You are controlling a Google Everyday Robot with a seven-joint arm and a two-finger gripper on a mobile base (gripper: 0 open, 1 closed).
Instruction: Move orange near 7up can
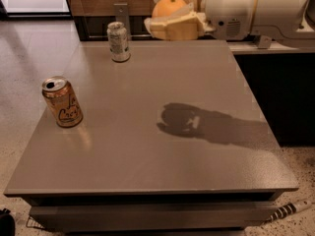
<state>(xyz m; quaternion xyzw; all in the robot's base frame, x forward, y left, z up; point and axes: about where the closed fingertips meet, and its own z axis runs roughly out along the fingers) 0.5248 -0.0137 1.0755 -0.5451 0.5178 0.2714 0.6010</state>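
My gripper (170, 11) is raised high at the top of the view, over the table's far edge, and is shut on the orange (168, 7), a round orange fruit held between its cream fingers (173, 28). The 7up can (118, 42), silvery with a green label, stands upright on the grey table (147, 146) at the far left, to the left of and below the gripper. The orange is in the air, apart from the can.
An orange-copper can with dark script (62, 102) stands upright near the table's left edge. The arm's shadow (206, 124) lies on the table right of centre. A wooden wall runs behind the table; a cable (290, 210) lies on the floor at lower right.
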